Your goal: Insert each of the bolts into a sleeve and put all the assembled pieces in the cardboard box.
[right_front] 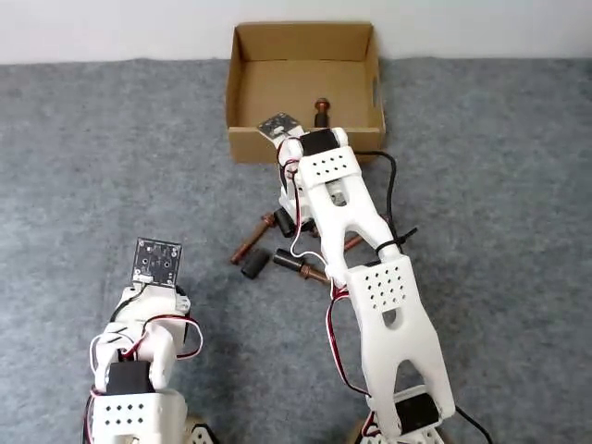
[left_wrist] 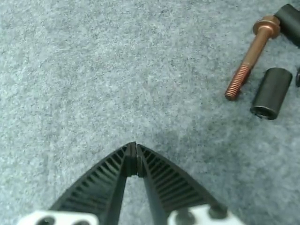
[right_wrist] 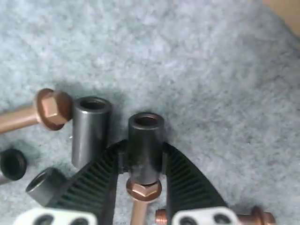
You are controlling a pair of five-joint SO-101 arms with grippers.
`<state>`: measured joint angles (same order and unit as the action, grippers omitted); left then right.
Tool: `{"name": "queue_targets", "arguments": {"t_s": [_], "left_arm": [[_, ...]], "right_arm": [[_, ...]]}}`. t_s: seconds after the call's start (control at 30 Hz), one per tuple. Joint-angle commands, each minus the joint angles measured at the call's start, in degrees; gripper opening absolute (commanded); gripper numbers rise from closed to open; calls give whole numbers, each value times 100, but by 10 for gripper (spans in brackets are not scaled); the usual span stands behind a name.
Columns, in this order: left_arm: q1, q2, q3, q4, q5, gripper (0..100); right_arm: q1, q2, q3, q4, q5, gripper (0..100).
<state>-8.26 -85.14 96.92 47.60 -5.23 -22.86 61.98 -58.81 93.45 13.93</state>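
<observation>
While the right end effector clamps a sleeve with no bolt in, the left end effector sits clenched empty; bolts lie loose, unboxed.

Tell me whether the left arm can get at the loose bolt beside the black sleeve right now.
Probably yes: only bare carpet lies between the left gripper and the bolt. Its fingers are shut and must open first, and the sleeve lies close beside it.
</observation>
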Motion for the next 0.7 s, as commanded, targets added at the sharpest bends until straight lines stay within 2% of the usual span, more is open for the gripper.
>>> {"name": "queue_targets", "arguments": {"t_s": [0.0, 0.17, 0.3, 0.53, 0.67], "left_arm": [[-35, -53, -40, -149, -26, 5], [-35, -53, -31, -158, -44, 5], [-35, -53, -31, -158, -53, 5], [-26, -9, -163, -273, -18, 5], [26, -9, -505, 308, -35, 5]], "right_arm": [[-101, -92, -35, 84, -18, 9], [-110, -92, -1222, 971, -44, 9], [-75, -620, -1451, 971, -53, 9], [-180, -2580, 448, 963, -343, 8], [-154, -3864, 1793, 954, -563, 8]]}}
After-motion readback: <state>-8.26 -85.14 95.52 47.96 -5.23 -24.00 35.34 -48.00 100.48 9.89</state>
